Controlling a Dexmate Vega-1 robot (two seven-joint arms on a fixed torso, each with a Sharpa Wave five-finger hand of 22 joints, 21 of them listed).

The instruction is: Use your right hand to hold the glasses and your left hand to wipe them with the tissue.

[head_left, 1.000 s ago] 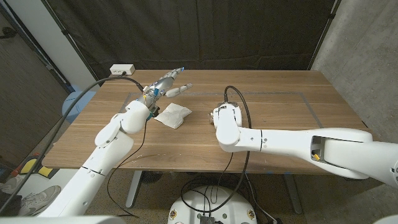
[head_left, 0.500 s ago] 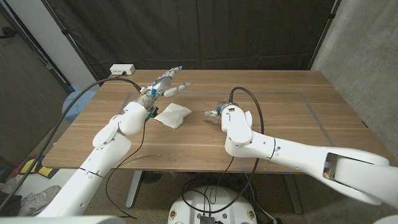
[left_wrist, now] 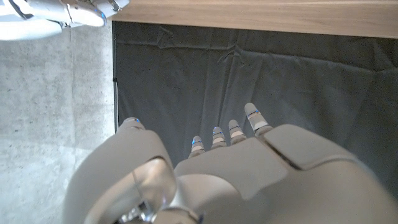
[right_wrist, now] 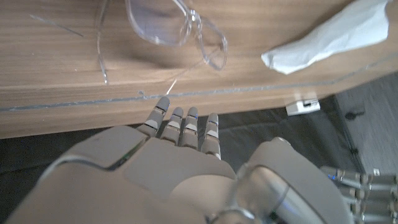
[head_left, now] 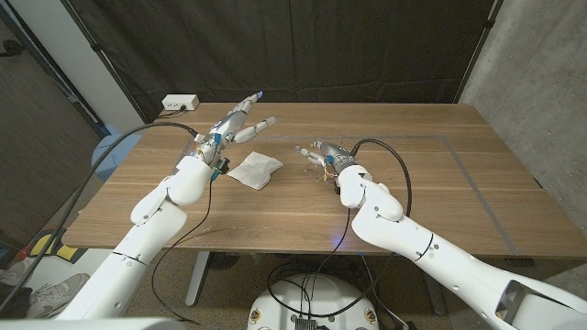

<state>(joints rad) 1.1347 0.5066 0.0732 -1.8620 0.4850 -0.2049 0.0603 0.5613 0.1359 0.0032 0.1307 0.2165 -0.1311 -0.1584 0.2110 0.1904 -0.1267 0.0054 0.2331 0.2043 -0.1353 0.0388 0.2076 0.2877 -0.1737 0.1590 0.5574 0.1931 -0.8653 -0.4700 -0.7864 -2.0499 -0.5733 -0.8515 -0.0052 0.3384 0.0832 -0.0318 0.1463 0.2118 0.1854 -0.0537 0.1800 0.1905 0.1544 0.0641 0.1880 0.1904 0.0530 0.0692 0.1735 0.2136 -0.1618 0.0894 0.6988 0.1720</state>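
The clear-framed glasses (right_wrist: 177, 28) lie on the wooden table (head_left: 431, 174), lenses down and temples unfolded, below my right hand. My right hand (head_left: 323, 155) hovers over them with its fingers straight and nothing held; in the head view the glasses (head_left: 315, 172) peek out at its near side. The crumpled white tissue (head_left: 255, 170) lies to their left, also as the tissue (right_wrist: 329, 40). My left hand (head_left: 237, 123) is raised beyond the tissue with its fingers spread and holds nothing. The left wrist view looks along the left hand (left_wrist: 217, 171) at the curtain.
A white power strip (head_left: 181, 102) sits at the table's far left edge. A black curtain (head_left: 293, 46) hangs behind the table. A thin line (head_left: 463, 165) marks a rectangle on the tabletop.
My right arm has swung so its forearm now comes from the bottom right, and the hand has reached forward over the glasses. My left hand has risen and moved a little farther back.
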